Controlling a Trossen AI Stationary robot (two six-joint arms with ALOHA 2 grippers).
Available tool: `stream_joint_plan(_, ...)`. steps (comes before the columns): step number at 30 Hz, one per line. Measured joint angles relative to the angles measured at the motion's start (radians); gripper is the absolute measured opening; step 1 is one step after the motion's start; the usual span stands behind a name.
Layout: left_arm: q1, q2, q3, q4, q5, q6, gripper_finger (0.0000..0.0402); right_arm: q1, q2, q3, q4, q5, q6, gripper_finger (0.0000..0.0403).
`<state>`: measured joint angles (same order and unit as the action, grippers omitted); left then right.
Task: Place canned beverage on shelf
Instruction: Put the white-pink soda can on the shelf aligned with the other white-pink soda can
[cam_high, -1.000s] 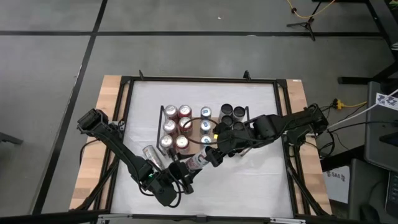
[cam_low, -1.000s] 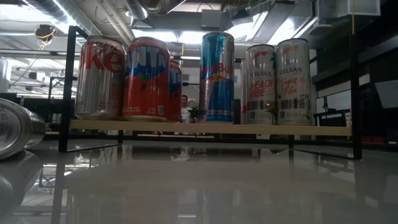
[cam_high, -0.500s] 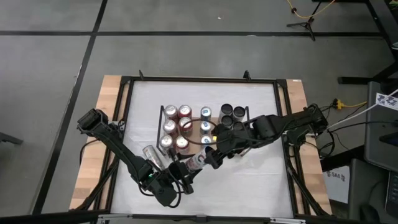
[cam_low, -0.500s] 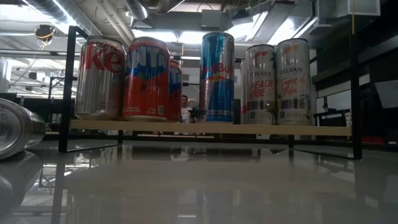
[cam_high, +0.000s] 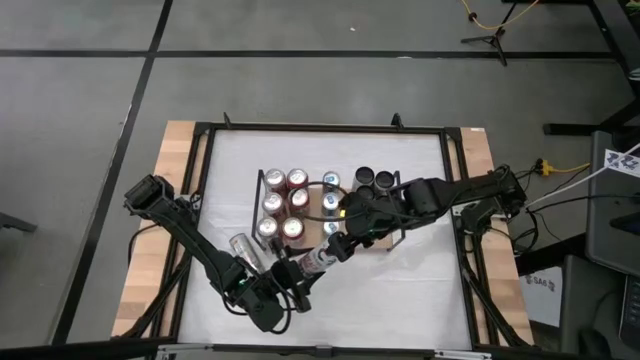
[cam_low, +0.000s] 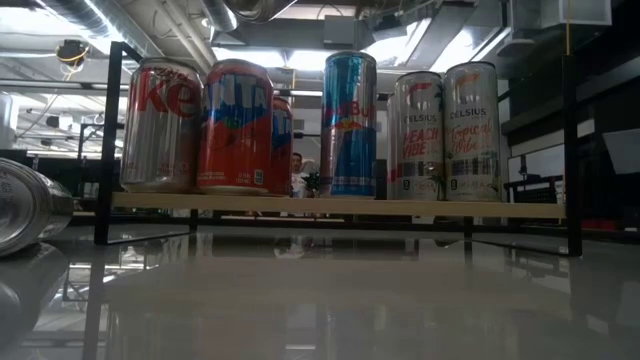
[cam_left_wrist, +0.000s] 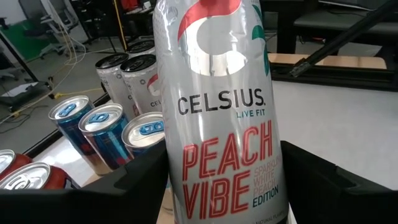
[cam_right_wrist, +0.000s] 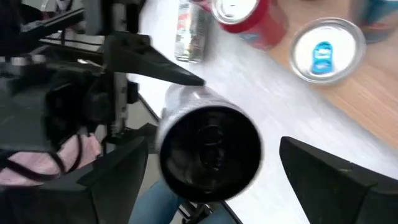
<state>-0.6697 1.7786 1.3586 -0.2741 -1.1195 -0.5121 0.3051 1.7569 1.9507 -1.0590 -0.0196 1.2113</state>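
**Op:** High view first: white table (cam_high: 420, 290), then the wooden shelf (cam_high: 312, 205) mid-table, already crowded with upright cans. Left arm reaches in from the near-left, right arm from the right, and they meet just off the shelf's near edge.

**Eng:** Where's the can?

**Op:** Peach Celsius can (cam_left_wrist: 221, 112) is clamped in my left gripper (cam_high: 285, 283), fingers (cam_left_wrist: 124, 186) on both sides of the body, lying tilted with its far end toward the shelf. Right gripper (cam_right_wrist: 211, 162) is spread wide around that end, with daylight on both sides. I'd say it isn't gripping yet.

**Eng:** Risks?

**Op:** Handover, I reckon. If the left lets go before the right closes, the can drops and rolls. A skewed grip on the end could knock the red can (cam_right_wrist: 249, 18) or the blue-tab can (cam_right_wrist: 323, 51) near the edge. A stray can (cam_high: 245, 250) also lies by my left arm.
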Motion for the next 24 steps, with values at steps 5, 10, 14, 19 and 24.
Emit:
stream_joint_plan(5,0.0,0.0,0.0,-0.001,-0.001,0.0,0.026,-0.007,0.0,0.0,-0.059,0.0,0.015,0.0358)
stream_joint_plan(10,0.0,-0.001,0.0,0.0,-0.008,0.0,0.026,-0.007,0.001,0.0,-0.023,-0.035,-0.007,0.0358)
stream_joint_plan(14,0.0,-0.001,0.0,0.0,-0.007,0.0,0.026,-0.007,0.01,0.0,-0.009,-0.043,-0.012,0.0358)
stream_joint_plan(19,0.0,-0.001,0.0,-0.001,-0.007,0.0,0.026,-0.007,0.042,0.0,0.022,-0.112,-0.016,0.0358)
stream_joint_plan(24,0.0,-0.001,0.0,-0.001,-0.011,0.0,0.026,-0.005,0.064,0.0,0.062,-0.14,-0.039,0.0358)
